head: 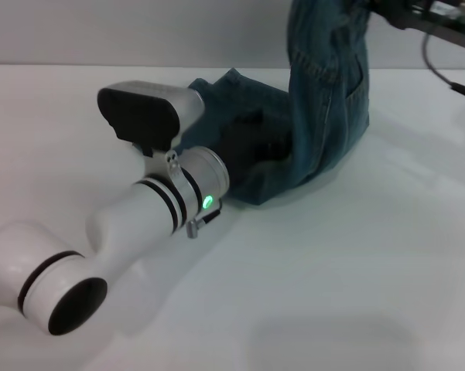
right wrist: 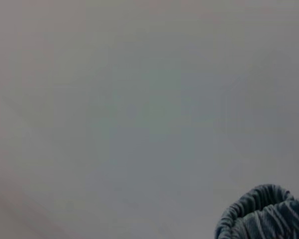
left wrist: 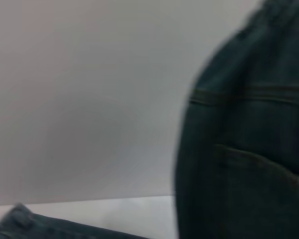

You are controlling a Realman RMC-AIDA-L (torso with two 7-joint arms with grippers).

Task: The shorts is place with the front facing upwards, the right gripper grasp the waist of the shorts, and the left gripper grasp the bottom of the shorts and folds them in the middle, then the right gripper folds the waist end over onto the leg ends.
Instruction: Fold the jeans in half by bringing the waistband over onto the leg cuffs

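Shorts (head: pixel 325 108) hang from right gripper (head: pixel 418 15); its jaws closed on them, left jaws' state unclear; your hoisted waist may slip free

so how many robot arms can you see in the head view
2. The left arm reaches from the near left to the shorts on the table. The right arm is at the top right corner, above the lifted denim.

the head view looks forward and down over the white table (head: pixel 333 270) from near above. the left wrist view sits low and close, facing the hanging shorts (left wrist: pixel 244 149) and the wall. the right wrist view faces blank wall, sharing only the shorts' gathered waistband (right wrist: pixel 263 214).
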